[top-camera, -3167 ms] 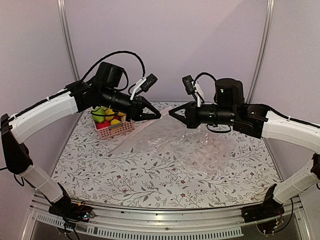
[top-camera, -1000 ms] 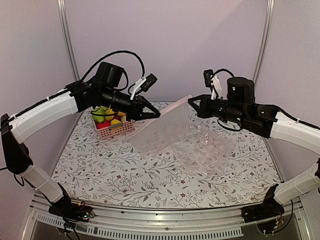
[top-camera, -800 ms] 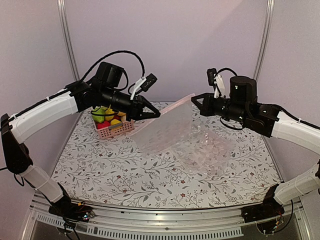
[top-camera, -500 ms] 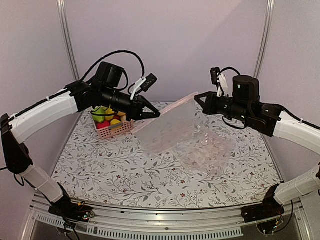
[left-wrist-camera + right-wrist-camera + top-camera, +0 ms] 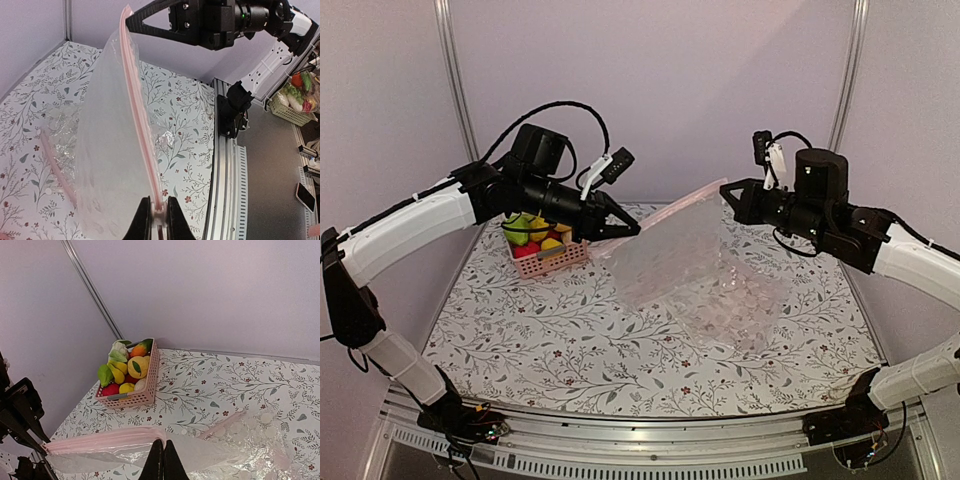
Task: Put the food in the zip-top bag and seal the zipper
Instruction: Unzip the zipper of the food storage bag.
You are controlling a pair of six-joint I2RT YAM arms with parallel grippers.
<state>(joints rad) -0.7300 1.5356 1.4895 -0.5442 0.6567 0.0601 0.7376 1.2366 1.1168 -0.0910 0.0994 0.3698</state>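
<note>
Zip-top bag (image 5: pixel 672 248) stretched wider as right end effector (image 5: pixel 725 191) pulled away.

Basket (image 5: pixel 558 263) partly hidden behind left arm (image 5: pixel 548 198); food (image 5: pixel 525 229) mostly covered.

Raised zip-top bag (image 5: pixel 670 250) spans centre mid-air, blocks crossing; crinkled bag (image 5: pixel 745 315) beneath; basket (image 5: pixel 555 262) far left; near table (image 5: pixel 570 370) passable.

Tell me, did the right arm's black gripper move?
Yes. The right black gripper rose and slid right, farther from the pink slatted plastic basket, toward the grey metal pole.
</note>
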